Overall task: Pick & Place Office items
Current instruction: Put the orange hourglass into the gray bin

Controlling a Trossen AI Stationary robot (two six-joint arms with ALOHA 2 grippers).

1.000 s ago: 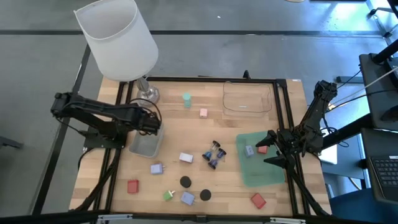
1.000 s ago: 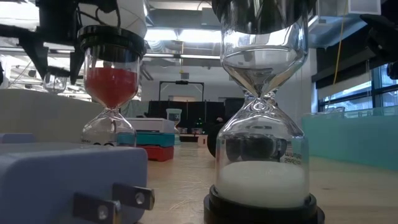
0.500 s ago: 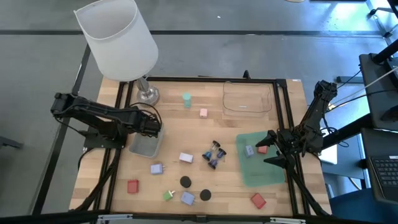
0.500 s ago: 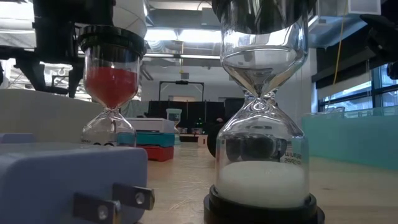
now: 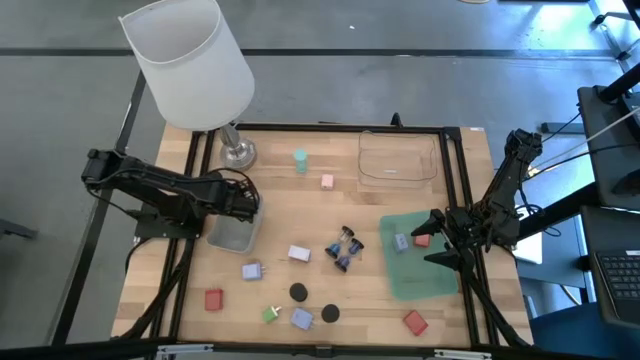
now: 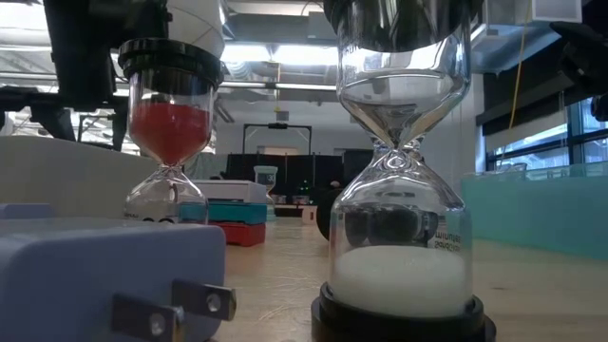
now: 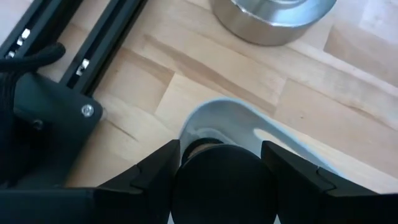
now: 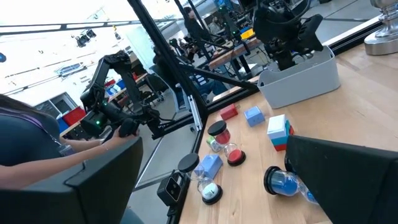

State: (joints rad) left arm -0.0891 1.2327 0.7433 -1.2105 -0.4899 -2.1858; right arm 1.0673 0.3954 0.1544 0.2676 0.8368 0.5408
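**Left arm over the grey bin, black cap between its fingers**

Wooden table (image 5: 300, 205) carries the scattered office items (image 5: 298, 292); the left gripper (image 5: 246, 200) sits above the grey bin (image 5: 232, 236), pinching a black round cap (image 7: 224, 183) over the bin's rim; the right gripper (image 5: 432, 238) hovers with fingers spread wide above the green tray (image 5: 425, 280), where a lilac block (image 5: 401, 242) and a red block (image 5: 421, 239) lie.

I see the lamp (image 5: 190, 65) at the back left corner of the desk (image 5: 300, 215). My left hand (image 5: 245, 200) is over the little bin (image 5: 233, 233) just in front of the lamp. The hourglasses (image 5: 346, 248) sit in the middle. My right hand (image 5: 432, 238) is over the flat tray (image 5: 420, 280) on the right. Another tray (image 5: 398, 158) lies behind it.
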